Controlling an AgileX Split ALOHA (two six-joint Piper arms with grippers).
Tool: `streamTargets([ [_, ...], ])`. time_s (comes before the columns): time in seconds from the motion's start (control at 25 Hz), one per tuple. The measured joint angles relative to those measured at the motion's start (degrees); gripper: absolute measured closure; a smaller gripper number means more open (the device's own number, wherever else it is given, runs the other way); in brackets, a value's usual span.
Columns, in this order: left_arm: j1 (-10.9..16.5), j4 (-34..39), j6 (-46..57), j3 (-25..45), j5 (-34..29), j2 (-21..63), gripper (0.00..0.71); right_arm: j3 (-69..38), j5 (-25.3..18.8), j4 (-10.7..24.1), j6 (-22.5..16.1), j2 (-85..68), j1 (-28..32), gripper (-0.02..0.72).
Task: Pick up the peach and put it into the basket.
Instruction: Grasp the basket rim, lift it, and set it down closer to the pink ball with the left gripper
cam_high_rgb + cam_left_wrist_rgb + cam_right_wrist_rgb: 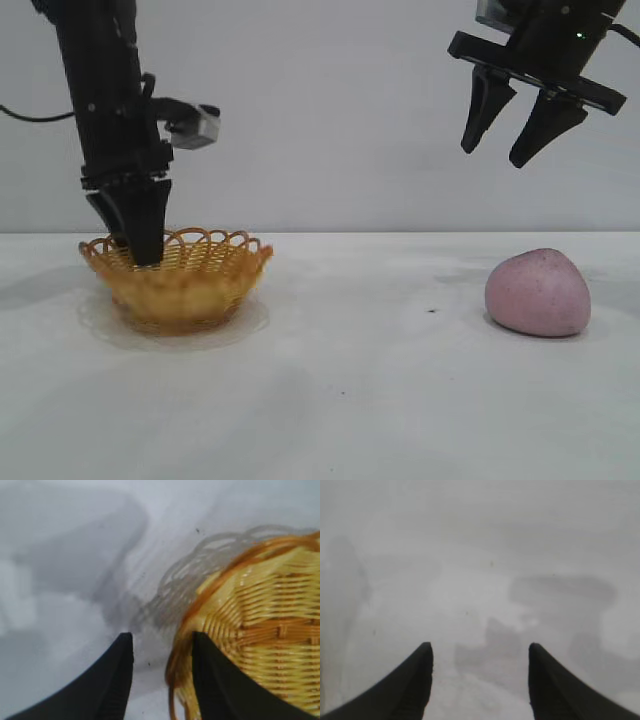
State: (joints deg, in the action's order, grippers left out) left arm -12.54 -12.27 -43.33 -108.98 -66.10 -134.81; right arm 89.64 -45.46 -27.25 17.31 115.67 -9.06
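Note:
The peach (537, 292), a dull pink-mauve lump, lies on the white table at the right. The yellow wicker basket (200, 285) with its looped orange rim stands at the left. My left gripper (138, 255) reaches down at the basket's left rim. In the left wrist view my left gripper (162, 637) is open and straddles the rim of the basket (260, 605), one finger inside and one outside. My right gripper (497, 158) hangs open and empty high above the table, up and slightly left of the peach. The right wrist view shows it (480, 647) over bare table; the peach is out of that view.
The white table (350, 380) stretches between basket and peach, with a small dark speck (432, 310) left of the peach. A pale wall stands behind.

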Motion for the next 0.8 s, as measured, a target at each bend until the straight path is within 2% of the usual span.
streamTargets([
  [0.12, 0.0, -0.7, 0.2, -0.6, -1.2, -0.1, 0.612, 0.0, 0.0, 0.2, 0.0, 0.0, 0.0, 0.347],
  [0.16, 0.0, -1.1, 0.4, -0.9, -2.2, 0.0, 0.646, 0.0, 0.0, 0.2, 0.0, 0.0, 0.0, 0.347],
  [0.28, 0.0, -1.7, 3.2, -2.3, -3.8, 0.0, 0.646, 0.0, 0.0, 0.3, 0.0, 0.0, 0.0, 0.347],
  [0.32, 0.0, -1.9, 4.8, -3.1, -4.2, 0.0, 0.710, 0.0, 0.0, 0.3, 0.0, 0.0, 0.0, 0.347],
  [0.56, 0.2, -2.7, 23.9, -4.8, -4.0, 5.8, 0.710, 0.0, 0.0, 0.7, 0.0, 0.1, 0.0, 0.347],
  [0.68, 0.7, -5.0, 30.4, -4.4, -4.0, 9.1, 0.710, 0.0, 0.0, 0.8, 0.0, 0.1, 0.0, 0.347],
  [0.8, 0.8, -7.6, 33.7, -1.0, -4.0, 11.8, 0.710, 0.0, 0.0, 0.8, 0.0, 0.1, 0.0, 0.347],
])
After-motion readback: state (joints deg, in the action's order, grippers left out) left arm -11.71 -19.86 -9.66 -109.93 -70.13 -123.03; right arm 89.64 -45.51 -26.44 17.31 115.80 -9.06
